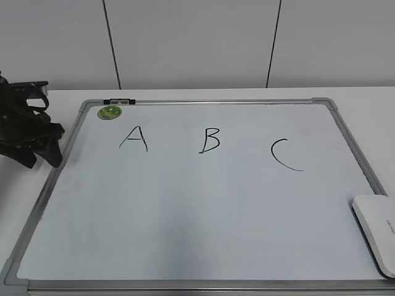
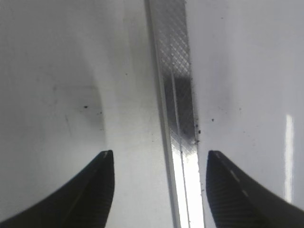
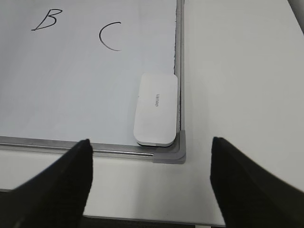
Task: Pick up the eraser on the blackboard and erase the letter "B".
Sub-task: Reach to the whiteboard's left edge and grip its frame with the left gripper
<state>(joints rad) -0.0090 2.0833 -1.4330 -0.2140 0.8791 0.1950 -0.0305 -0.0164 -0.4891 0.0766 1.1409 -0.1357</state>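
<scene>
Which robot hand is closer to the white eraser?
Right. The right gripper hovers open just off the board corner where the eraser lies; the left gripper sits by the board's opposite edge.

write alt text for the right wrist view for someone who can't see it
A white eraser lies flat in the near right corner of the blackboard, against its grey frame. The open right end effector hovers short of it over the table, holding nothing. Farther up the board are a handwritten letter "B" and a "C".
</scene>
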